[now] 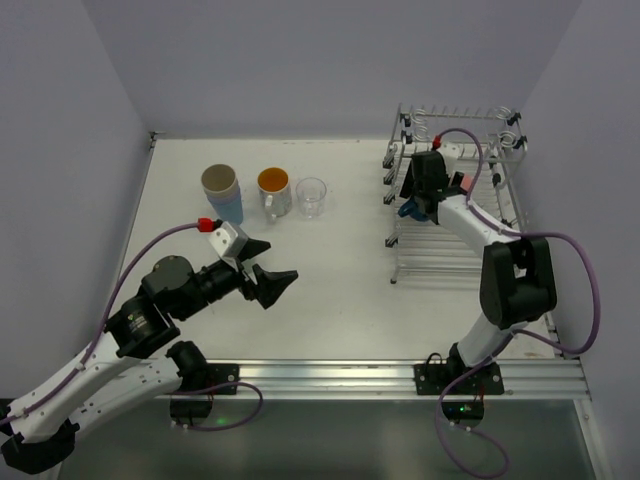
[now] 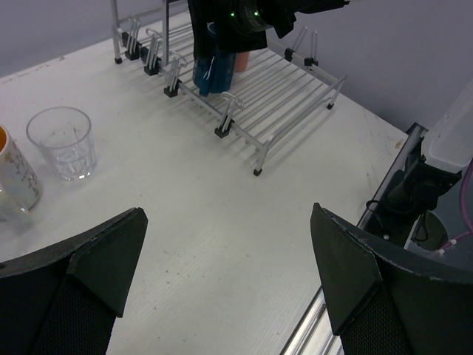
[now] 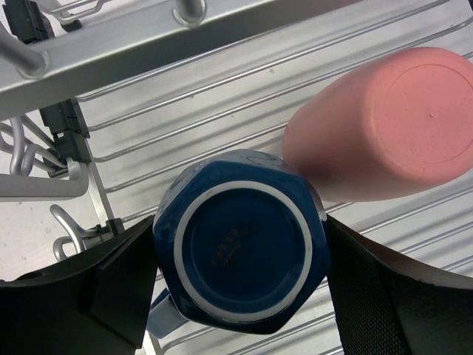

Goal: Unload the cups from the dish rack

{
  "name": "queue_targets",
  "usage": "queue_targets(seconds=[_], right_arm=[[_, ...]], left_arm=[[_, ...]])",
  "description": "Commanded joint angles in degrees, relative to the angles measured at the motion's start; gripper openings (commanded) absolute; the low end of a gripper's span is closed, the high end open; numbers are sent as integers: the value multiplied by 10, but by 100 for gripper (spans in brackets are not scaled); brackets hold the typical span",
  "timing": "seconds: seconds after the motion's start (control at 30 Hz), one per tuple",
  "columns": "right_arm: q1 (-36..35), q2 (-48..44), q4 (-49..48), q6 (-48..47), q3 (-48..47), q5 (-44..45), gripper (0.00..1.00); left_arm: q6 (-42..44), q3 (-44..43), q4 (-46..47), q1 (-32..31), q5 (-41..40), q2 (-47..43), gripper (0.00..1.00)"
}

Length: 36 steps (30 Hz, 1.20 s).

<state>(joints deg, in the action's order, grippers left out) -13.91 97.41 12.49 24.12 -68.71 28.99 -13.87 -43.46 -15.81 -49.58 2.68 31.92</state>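
Note:
The dish rack [image 1: 470, 252] stands at the right. On its lower tier a dark-blue mug [image 3: 240, 255] sits upside down, with a pink cup [image 3: 392, 126] lying against it. My right gripper [image 3: 240, 274] is shut on the dark-blue mug [image 1: 408, 210], one finger pressed to each side. A light-blue tumbler [image 1: 225, 195], an orange-inside white mug [image 1: 274, 190] and a clear glass [image 1: 311, 197] stand upright on the table at the back left. My left gripper [image 1: 272, 270] hovers open over bare table, with nothing between its fingers.
In the left wrist view the clear glass [image 2: 63, 142] is at the far left and the rack [image 2: 295, 92] at the far centre. The table's metal front rail [image 1: 400, 372] runs along the near edge. Walls close in the back and both sides.

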Motion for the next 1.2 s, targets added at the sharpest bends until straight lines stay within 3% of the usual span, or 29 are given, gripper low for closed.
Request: queue_targets(seconds=[0.0, 0.27, 0.67, 0.9, 1.17], right_arm=[[-2, -37, -49, 8, 16, 6, 52], [-9, -169, -91, 7, 110, -4, 49], [-11, -352, -121, 52, 234, -139, 49], [-11, -481, -163, 110, 284, -296, 49], [-10, -588, -227, 173, 331, -450, 49]], left_arm=[[12, 1, 12, -2, -7, 1, 100], [10, -2, 17, 0, -7, 19, 100], [-68, -23, 66, 4, 57, 95, 100], [-199, 22, 262, 4, 73, 175, 100], [-297, -1, 397, 5, 70, 304, 100]])
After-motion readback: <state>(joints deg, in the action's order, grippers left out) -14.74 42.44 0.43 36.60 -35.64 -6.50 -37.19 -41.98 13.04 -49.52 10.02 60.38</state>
